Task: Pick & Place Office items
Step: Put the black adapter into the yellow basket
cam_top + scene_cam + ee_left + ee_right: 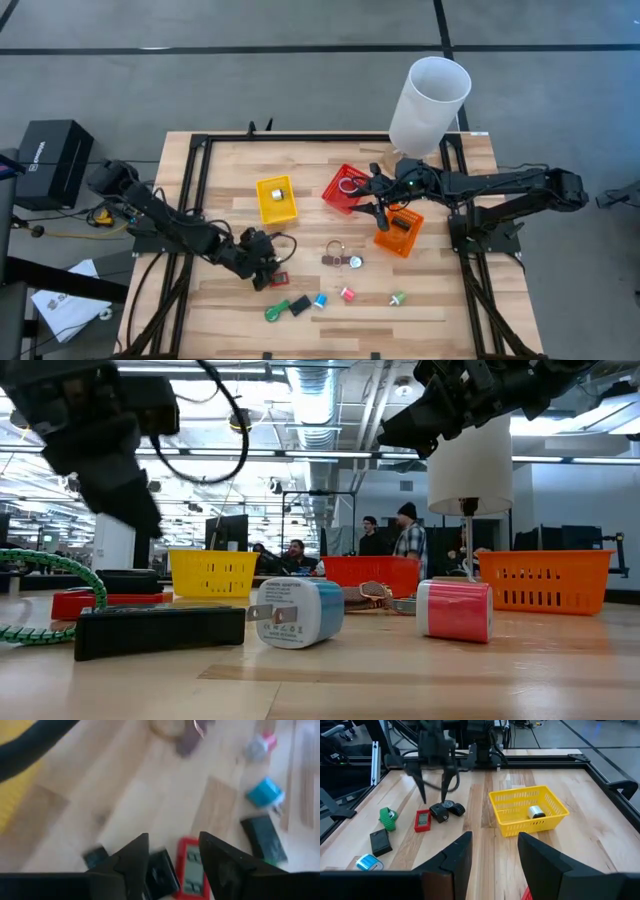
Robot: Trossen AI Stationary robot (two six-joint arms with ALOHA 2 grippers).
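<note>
The office items lie scattered on the wooden table (200, 310). A red flat item (422, 820) and two small black pieces (440, 812) lie just below my left gripper (436, 792), which is open and slants down over them; its fingers touch nothing that I can see. In the left wrist view the red item (192, 870) and a black piece (162, 875) show between the fingers. My right gripper (382, 210) hangs open over the gap between the red bin (347, 188) and the orange bin (398, 232), holding nothing.
The yellow bin (277, 198) holds a small white piece (536, 811). A wristwatch (338, 256), a green item (275, 311), a black block (299, 305), a blue charger (319, 300) and a pink piece (347, 293) lie near the front. A tall white cylinder (430, 105) stands at the back.
</note>
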